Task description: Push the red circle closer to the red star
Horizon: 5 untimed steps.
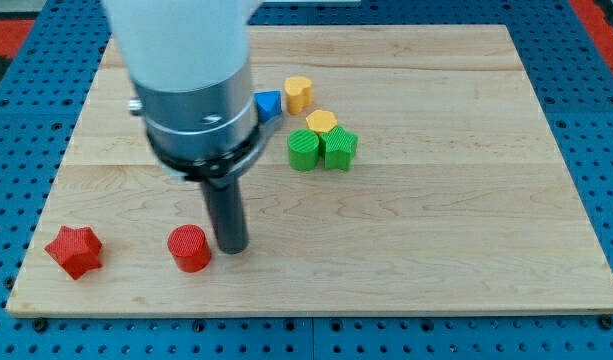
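The red circle lies on the wooden board near the view's bottom left. The red star lies farther left, near the board's bottom left corner, about a hand's width from the circle. My tip stands on the board just right of the red circle, very close to its right side or touching it. The rod rises to the wide grey and white arm body above.
A blue triangle, a yellow block, a yellow hexagon, a green circle and a green block cluster near the view's top middle. The board's bottom edge runs below the red blocks.
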Tool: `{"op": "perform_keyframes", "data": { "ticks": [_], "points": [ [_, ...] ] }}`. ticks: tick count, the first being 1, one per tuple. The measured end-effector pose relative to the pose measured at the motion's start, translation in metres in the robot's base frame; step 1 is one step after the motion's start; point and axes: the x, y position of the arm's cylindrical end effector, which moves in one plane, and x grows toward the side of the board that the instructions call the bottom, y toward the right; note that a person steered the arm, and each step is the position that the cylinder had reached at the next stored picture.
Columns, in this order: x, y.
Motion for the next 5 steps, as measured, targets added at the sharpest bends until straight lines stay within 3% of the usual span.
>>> {"op": "perform_keyframes", "data": {
  "ticks": [2, 5],
  "points": [
    [0.002, -0.056],
    [0.023, -0.066]
  ]
}}
